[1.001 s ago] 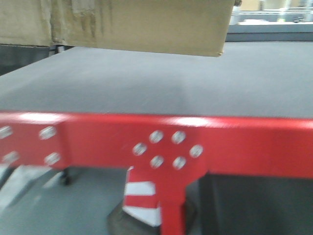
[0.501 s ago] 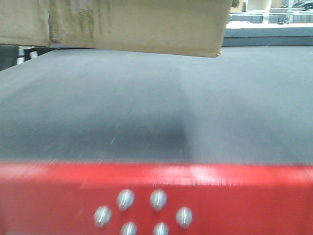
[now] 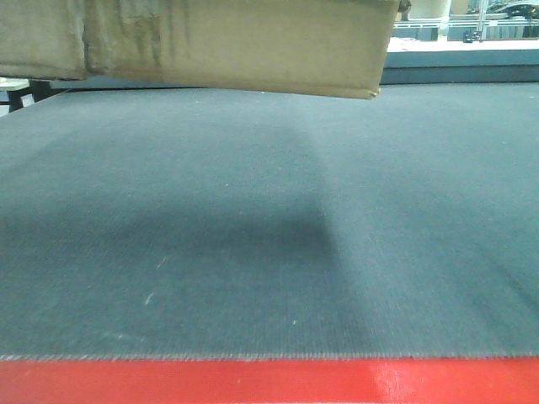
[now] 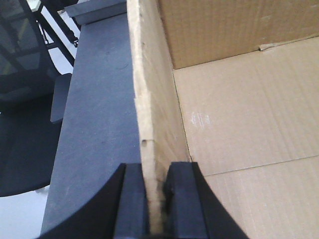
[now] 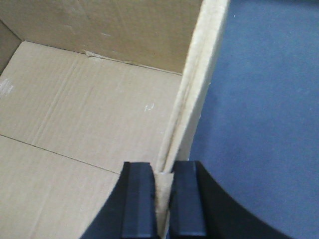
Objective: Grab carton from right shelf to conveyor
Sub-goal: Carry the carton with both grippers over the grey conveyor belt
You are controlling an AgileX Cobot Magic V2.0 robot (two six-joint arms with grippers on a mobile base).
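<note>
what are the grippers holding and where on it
Both hold the carton: the left gripper pinches the top edge of its left wall, the right gripper the top edge of its right wall.

In the front view, the wide dark grey woven conveyor belt (image 3: 404, 210) now fills nearly the whole picture. Its shiny red front edge (image 3: 253, 383) has slid down to a thin strip along the bottom of the frame. The round silver bolts, the red leg and the red-and-white striped block have gone out of sight. The dark shadow (image 3: 219, 236) under the big brown cardboard carton (image 3: 236, 42) has grown.
</note>
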